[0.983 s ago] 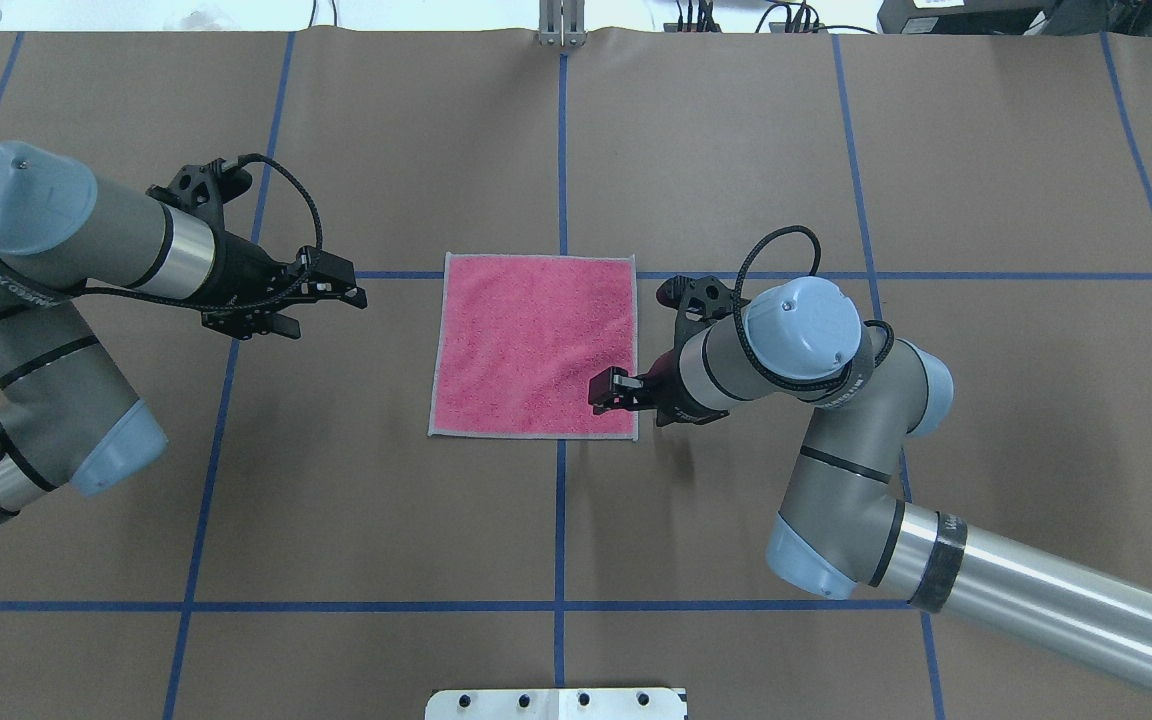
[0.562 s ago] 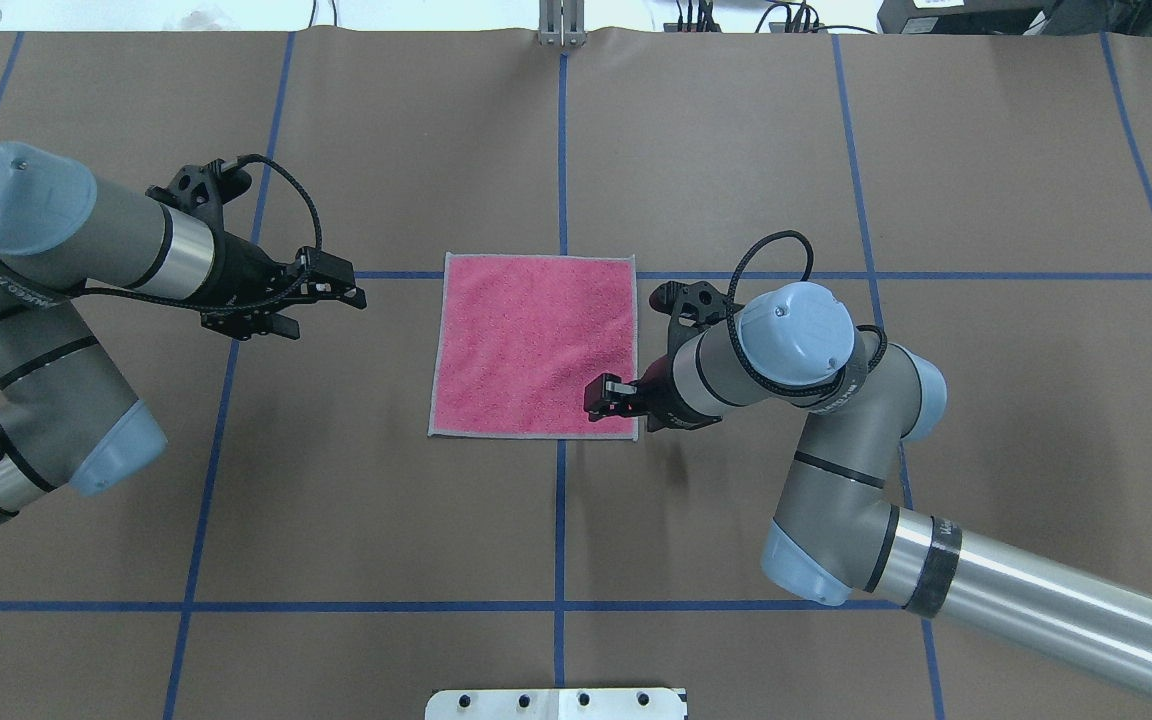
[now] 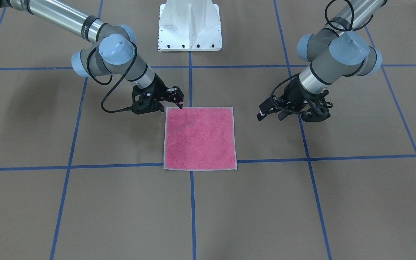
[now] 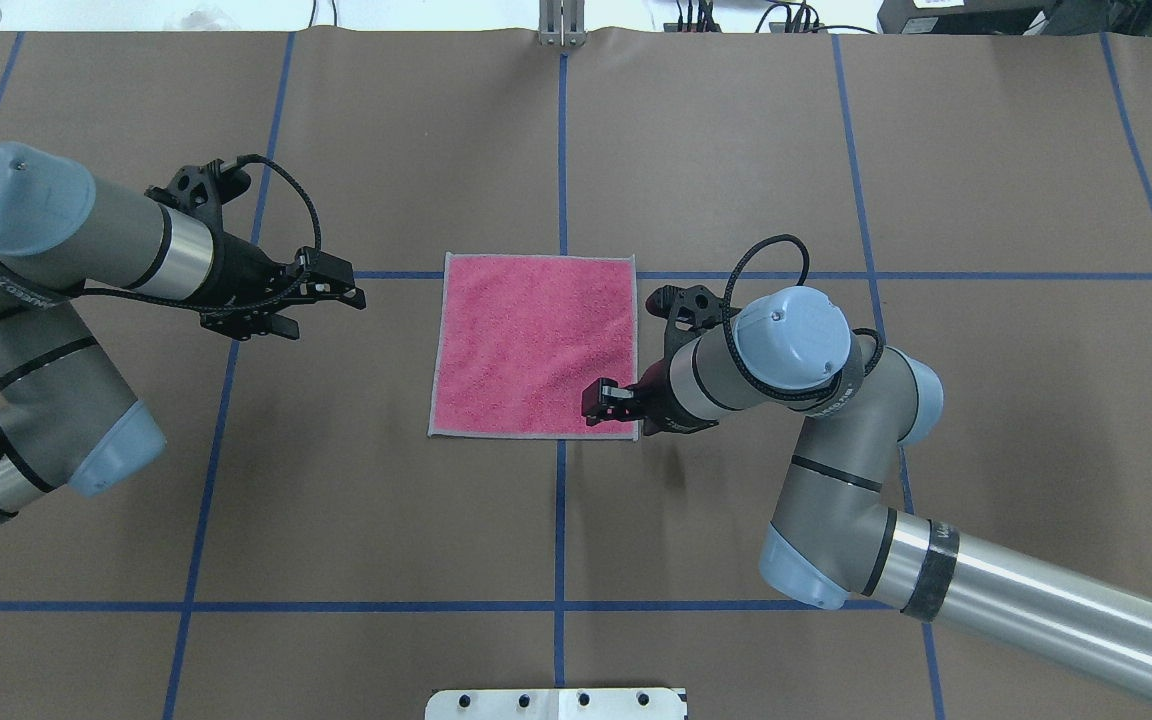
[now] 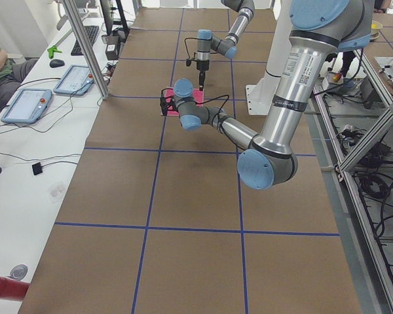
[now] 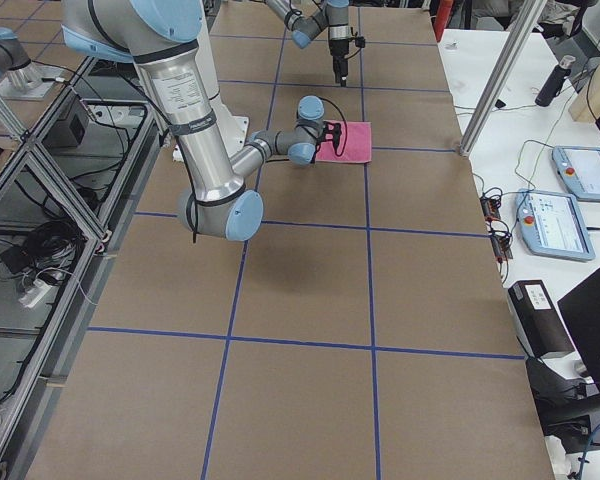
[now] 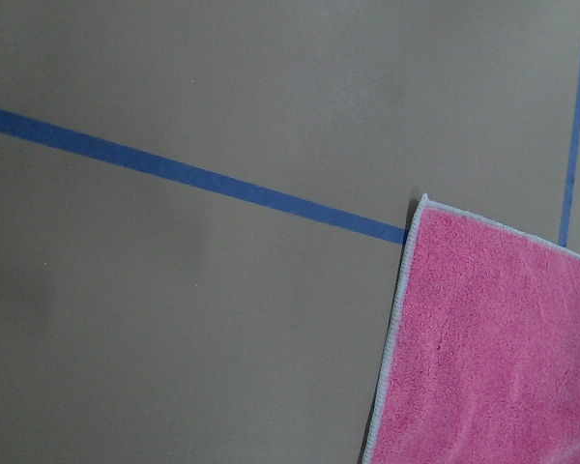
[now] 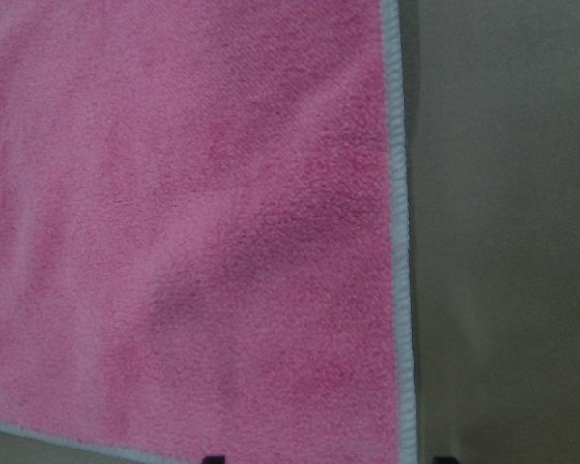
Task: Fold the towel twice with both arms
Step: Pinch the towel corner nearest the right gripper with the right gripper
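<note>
ok so going left to right off the overhead cam: the left arm (image 4: 56,225) comes in from the left edge, bent over the brown paper-covered table (image 4: 386,520). The left gripper (image 4: 328,312) points towards the towel but sits well apart from it, over bare table, holding nothing; its jaws look spread open, and the front-facing cam shows the same gap between the two fingers. Its wrist cam only catches the towel's far-left corner, where a blue tape line (image 7: 174,169) runs into the hem.

middle of the table: the towel (image 4: 534,345) lies flat and unfolded, pink side up, pale grey hem all round. It's a neat square sitting across the centre tape line (image 4: 561,150); near its far edge it covers a stretch of the crosswise blue tape line.

then the right gripper (image 4: 604,405) is down low at the towel's near-right corner, on the end of the right arm (image 4: 986,590), which reaches in from the lower right. Its jaws are apart, not clamped on anything. The right wrist cam shows one fingertip (image 8: 213,459) over the pink and the other past the hem over the table, so it straddles the right edge; can't tell whether the tips actually touch the cloth or just hover above it.
</note>
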Controlling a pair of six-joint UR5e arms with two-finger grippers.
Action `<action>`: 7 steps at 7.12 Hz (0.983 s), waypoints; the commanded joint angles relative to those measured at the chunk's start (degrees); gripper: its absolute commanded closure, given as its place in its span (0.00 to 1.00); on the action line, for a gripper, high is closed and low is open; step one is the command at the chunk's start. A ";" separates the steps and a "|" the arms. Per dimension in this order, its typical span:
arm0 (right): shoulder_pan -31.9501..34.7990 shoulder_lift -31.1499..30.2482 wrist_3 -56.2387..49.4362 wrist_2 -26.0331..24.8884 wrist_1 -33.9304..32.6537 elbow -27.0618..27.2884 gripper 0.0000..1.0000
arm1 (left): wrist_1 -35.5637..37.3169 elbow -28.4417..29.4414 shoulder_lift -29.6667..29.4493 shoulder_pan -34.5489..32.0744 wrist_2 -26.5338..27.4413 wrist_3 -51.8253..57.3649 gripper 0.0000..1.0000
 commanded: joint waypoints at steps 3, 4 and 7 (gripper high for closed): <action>0.00 -0.03 0.00 0.06 0.09 -0.69 0.22 | -0.04 -0.05 0.00 0.00 0.00 0.00 0.00; 0.00 0.05 0.00 0.07 0.17 -0.69 0.22 | -0.04 -0.22 0.00 0.00 0.00 0.00 0.00; 0.08 0.40 0.09 0.07 0.09 -1.31 0.54 | -0.04 -0.40 0.09 0.00 0.00 0.00 0.00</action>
